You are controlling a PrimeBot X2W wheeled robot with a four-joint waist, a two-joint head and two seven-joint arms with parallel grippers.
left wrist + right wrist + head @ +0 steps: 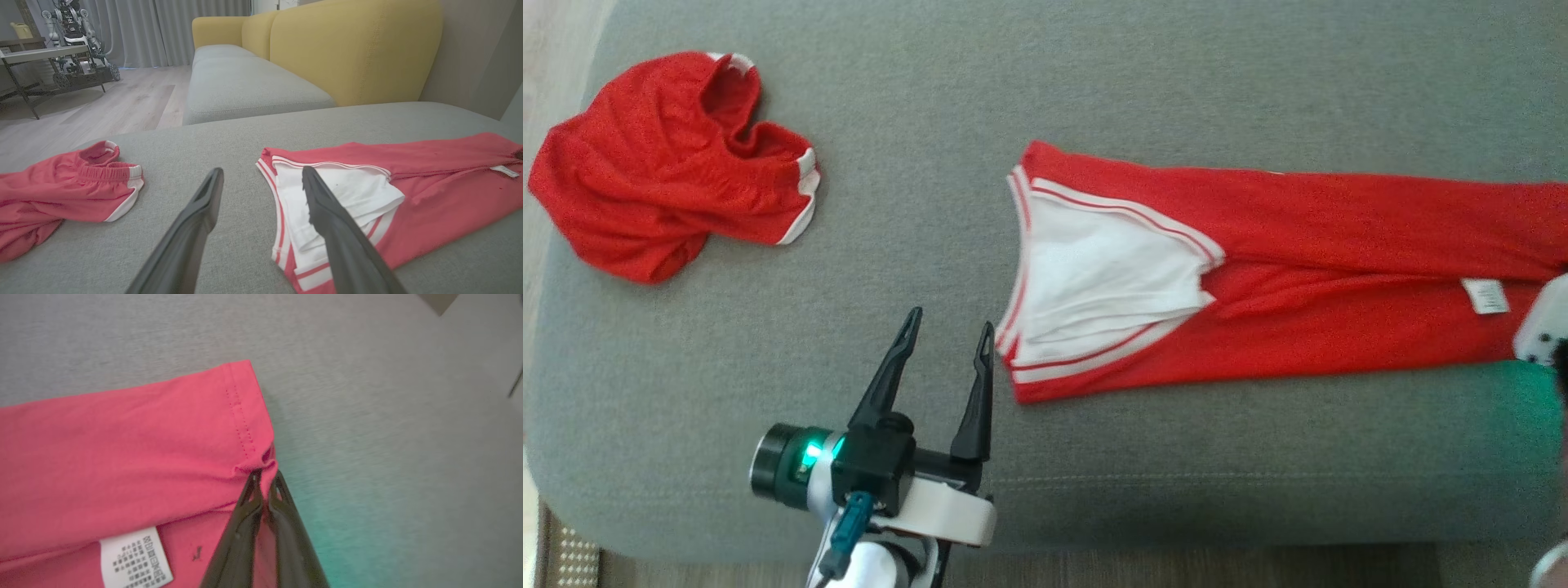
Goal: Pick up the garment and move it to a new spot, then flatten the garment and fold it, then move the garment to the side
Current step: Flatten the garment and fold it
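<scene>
The grey sofa cushion (1094,82) takes up almost the whole head view and serves as the work surface. In the left wrist view a yellow backrest (355,45) rises behind it at upper centre.

The garment (1339,212), a red top, lies on the cushion as a long narrow strip running from the centre of the head view to its right edge. It already looks flattened and folded lengthwise. Its white lining (1103,278), edged with striped trim, lies open at the strip's left end. A second red piece, a pair of shorts (662,163), sits crumpled in the upper left, well apart from the garment, probably so it stays clear of the folding.

The left pincer (952,320) is at lower centre of the head view with its jaws spread wide and nothing between them. It sits just beside the garment's lower left corner. In its own wrist view the fingers (327,212) frame the striped end, which suggests it is lined up to take that end.

The right pincer (265,477) is closed on the garment. In the right wrist view its tips pinch the stitched hem at the strip's far end, and the cloth puckers there. A hold like this would let the hem be lifted over for a crosswise fold.

A small white care label (132,559) lies at the lower left of that view, close to the pinched hem.
</scene>
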